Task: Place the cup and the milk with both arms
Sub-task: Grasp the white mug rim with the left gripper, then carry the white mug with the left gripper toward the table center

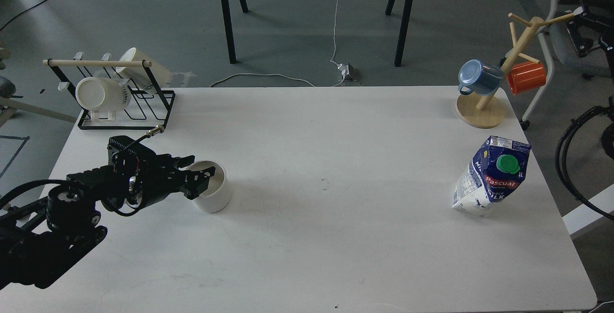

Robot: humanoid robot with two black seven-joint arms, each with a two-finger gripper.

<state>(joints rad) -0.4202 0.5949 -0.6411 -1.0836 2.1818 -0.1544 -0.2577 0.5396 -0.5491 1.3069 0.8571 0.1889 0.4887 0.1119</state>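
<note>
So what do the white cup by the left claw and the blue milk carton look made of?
White cup: probably glazed ceramic, with thick walls and a smooth, faintly glossy surface. Blue milk carton: printed coated paperboard, creased and dented, with a green plastic-looking screw cap.

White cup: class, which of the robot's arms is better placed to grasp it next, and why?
Left. The left gripper already sits at the white cup, fingers spread over its rim; the right gripper is far from it, partly in view.

Left gripper (200, 179) at the white cup's (211, 193) left rim. Beyond the gripper, bare table (326, 236) runs wide to the milk carton (491, 176). Behind-left of it: wire mug rack (122, 107). Far beyond, wooden mug tree (489, 107).
</note>
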